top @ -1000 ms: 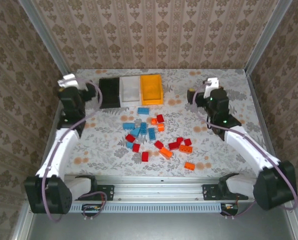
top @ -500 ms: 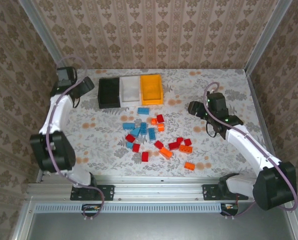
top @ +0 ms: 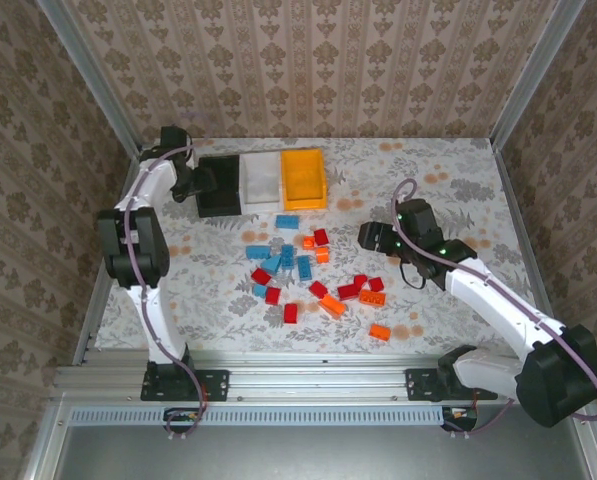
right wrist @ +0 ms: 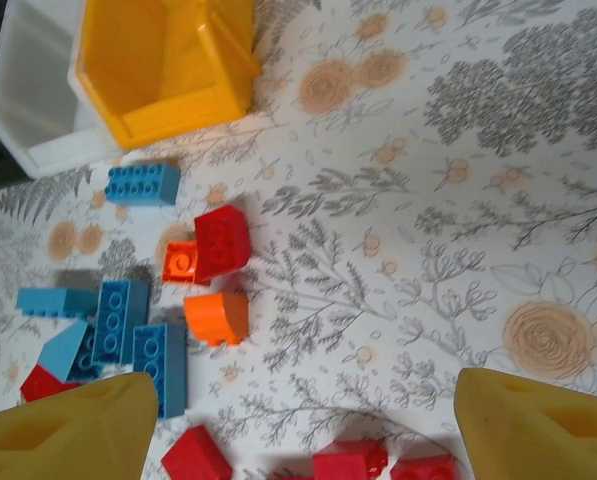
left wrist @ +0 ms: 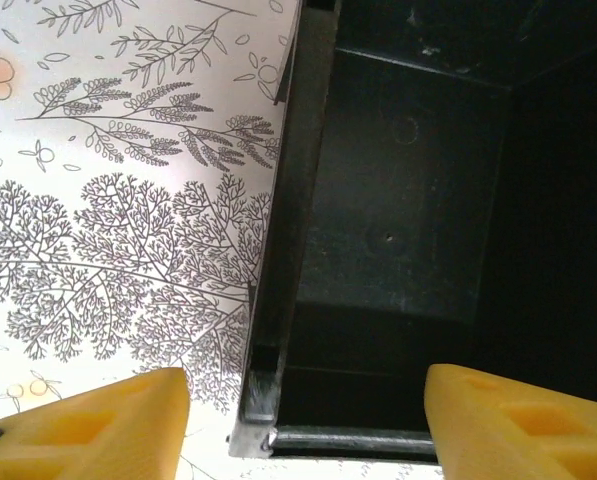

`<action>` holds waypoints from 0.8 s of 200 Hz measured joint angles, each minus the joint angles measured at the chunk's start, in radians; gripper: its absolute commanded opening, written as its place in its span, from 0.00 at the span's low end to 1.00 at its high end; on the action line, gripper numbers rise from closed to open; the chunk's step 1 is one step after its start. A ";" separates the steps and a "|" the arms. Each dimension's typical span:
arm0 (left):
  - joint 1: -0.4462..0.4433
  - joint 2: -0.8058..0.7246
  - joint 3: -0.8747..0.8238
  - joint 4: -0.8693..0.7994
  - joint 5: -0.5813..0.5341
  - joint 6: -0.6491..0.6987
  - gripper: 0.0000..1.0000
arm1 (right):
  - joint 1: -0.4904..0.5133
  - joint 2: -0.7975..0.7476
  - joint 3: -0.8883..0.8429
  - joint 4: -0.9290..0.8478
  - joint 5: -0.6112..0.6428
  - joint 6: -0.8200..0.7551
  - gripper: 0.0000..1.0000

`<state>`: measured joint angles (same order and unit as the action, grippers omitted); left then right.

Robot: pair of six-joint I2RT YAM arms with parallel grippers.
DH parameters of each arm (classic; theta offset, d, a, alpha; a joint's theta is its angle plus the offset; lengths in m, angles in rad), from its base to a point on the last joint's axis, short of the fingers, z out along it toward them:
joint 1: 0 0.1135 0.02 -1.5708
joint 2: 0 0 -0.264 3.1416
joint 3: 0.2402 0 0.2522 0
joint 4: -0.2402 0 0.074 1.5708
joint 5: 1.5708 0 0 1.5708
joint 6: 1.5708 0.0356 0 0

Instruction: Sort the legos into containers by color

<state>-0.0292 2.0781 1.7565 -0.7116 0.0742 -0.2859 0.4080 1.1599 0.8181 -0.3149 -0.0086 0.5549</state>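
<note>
A: Legos?
B: Small red, orange, lt-blue legos [top: 308,265], loose on table [top: 458,170], just ahead of right gripper [right wrist: 308,410], spread, holding nothing.
A: Bins?
B: Black bin [left wrist: 278,250], white bin [top: 262,180], orange-yellow bin [top: 303,180], all empty. Left gripper [left wrist: 303,415] spread astride black bin's wall.

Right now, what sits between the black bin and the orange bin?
The white bin, side by side with both, in the top external view.

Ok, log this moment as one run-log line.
left gripper: open, straddling black bin wall | right gripper: open, empty, above legos | legos: loose on table
</note>
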 measured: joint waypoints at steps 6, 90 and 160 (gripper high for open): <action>-0.003 0.008 0.000 0.001 -0.011 0.000 0.61 | 0.010 -0.002 -0.002 -0.003 0.000 0.000 0.78; -0.106 0.042 0.001 0.016 -0.130 0.059 0.36 | 0.063 -0.004 -0.027 -0.035 0.027 0.018 0.73; -0.225 0.048 0.021 0.047 -0.198 0.106 0.26 | 0.079 -0.078 -0.096 -0.116 0.102 0.079 0.71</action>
<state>-0.2539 2.1258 1.7779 -0.6647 -0.1234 -0.1799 0.4873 1.0817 0.7219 -0.4313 0.0937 0.6334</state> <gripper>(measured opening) 0.266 0.710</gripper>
